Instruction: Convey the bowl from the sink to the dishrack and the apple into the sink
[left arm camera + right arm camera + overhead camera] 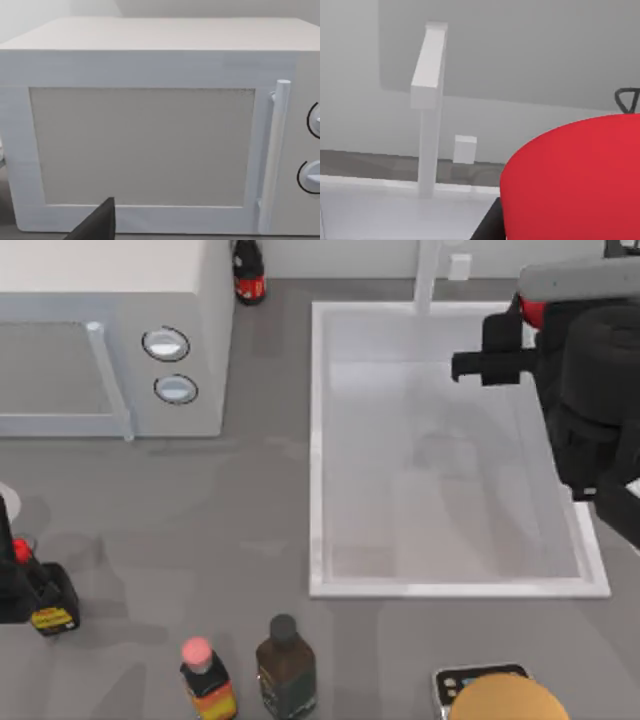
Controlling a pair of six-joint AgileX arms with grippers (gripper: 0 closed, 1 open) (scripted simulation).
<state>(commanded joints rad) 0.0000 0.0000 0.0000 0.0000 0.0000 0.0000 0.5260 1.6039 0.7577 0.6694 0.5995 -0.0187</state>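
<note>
Right gripper (500, 365) over the far right part of the sink (318, 450), just inside the right rim, black fingers pointing toward the back wall. Apple (532, 312) seen as a small red patch right behind the gripper body in the top view; in the right wrist view a large red rounded mass (575, 180) close against the camera, a dark finger edge beside it. Looks clamped on the apple, held above the basin and not resting on its floor. White tap (427, 110) upright at the sink's far rim, a small white block beside it on the wall. Basin floor bare and pale. Left gripper (45, 605) parked at the table's left edge, near side, well apart from the sink; whether its fingers are apart or together cannot be told. Left wrist view facing the white microwave (150, 130), door, vertical handle and two round knobs. On the near table edge: small bottle with pink-red cap (205, 675), dark bottle (285, 665) just beside it, tan round disc (510, 700) further right. Dark bottle with red label (248, 275) at the far edge beside the microwave.
</note>
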